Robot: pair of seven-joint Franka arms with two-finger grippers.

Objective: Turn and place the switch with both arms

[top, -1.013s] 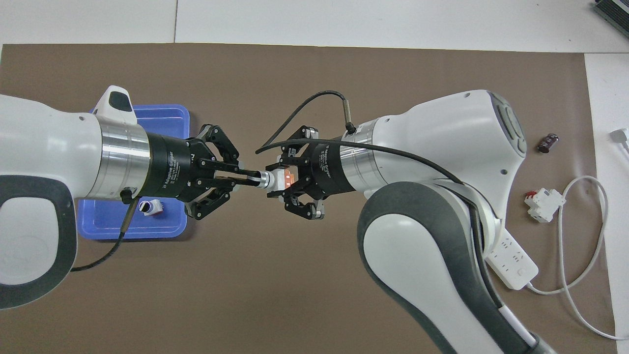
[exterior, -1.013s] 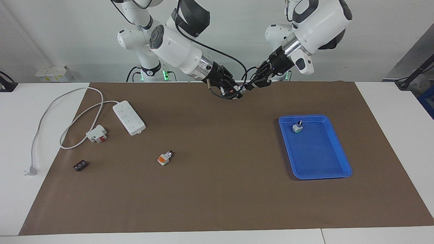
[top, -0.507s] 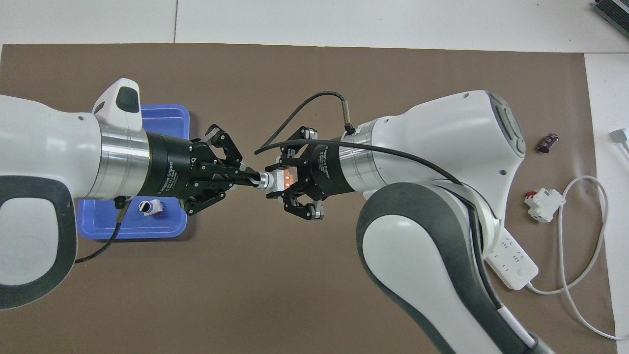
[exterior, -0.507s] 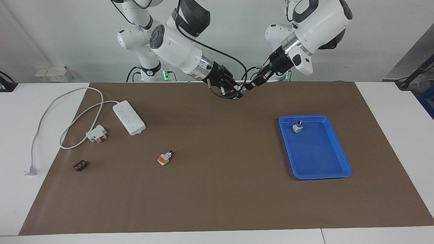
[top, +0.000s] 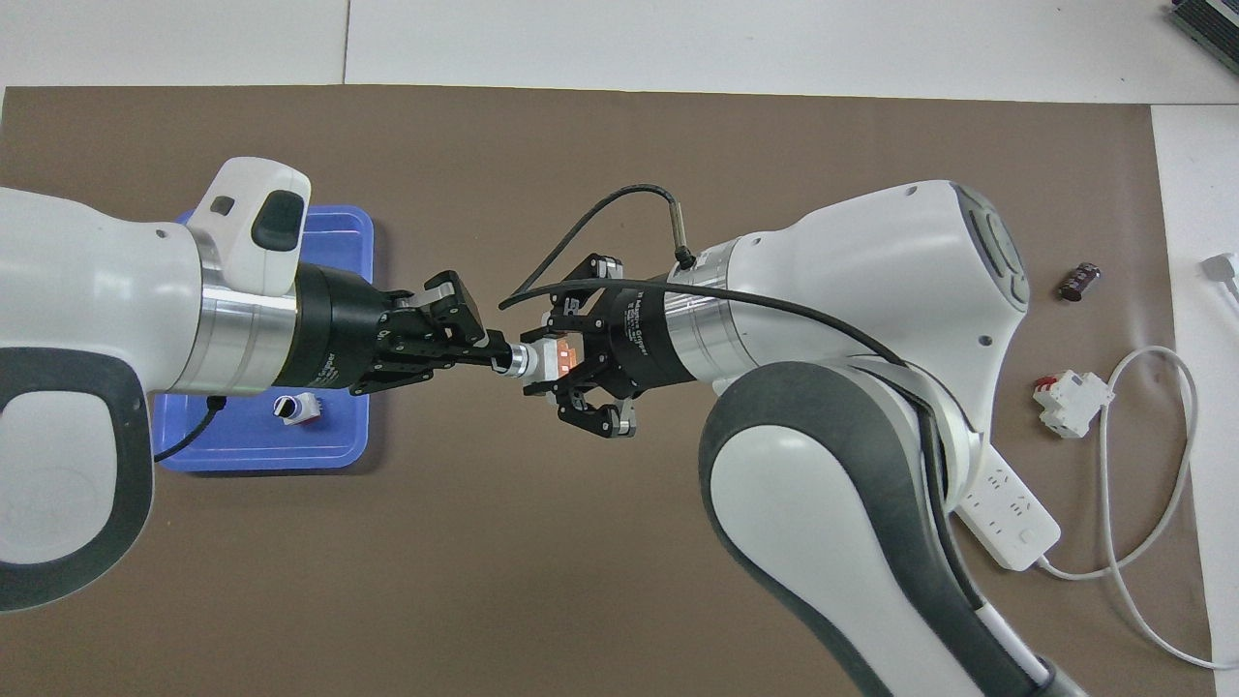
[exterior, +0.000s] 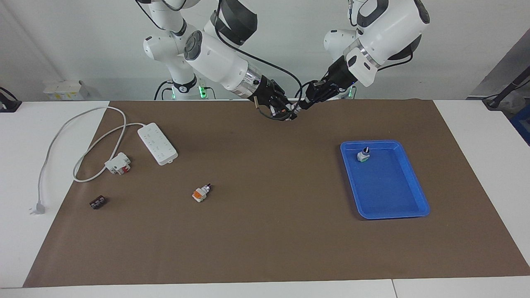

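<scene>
Overhead view shows the switch [top: 544, 358] held in the air between the two grippers, over bare brown mat near the middle of the counter [exterior: 265, 231]. The right gripper [top: 566, 373] has its fingers closed on the white, blocky body, where the orange section shows. The left gripper [top: 489, 350] has its fingers pinched on the small black knob, next to the silver collar.

The step in hand looks like the turning: one arm steadies the body while the other's wrist rolls the knob. The next move probably calls for the right fingers to let go and back straight off along the knob's axis, so the switch is not dragged out of the left grip. Then the left arm would carry it to the tray [exterior: 418, 209], since that arm comes from the tray's end.

The tray is a glossy blue plastic rectangle with a raised rim; a green-based switch [exterior: 363, 155] already stands in its corner nearer the robots. Another orange switch [exterior: 201, 193] lies on its side on the matte mat.
</scene>
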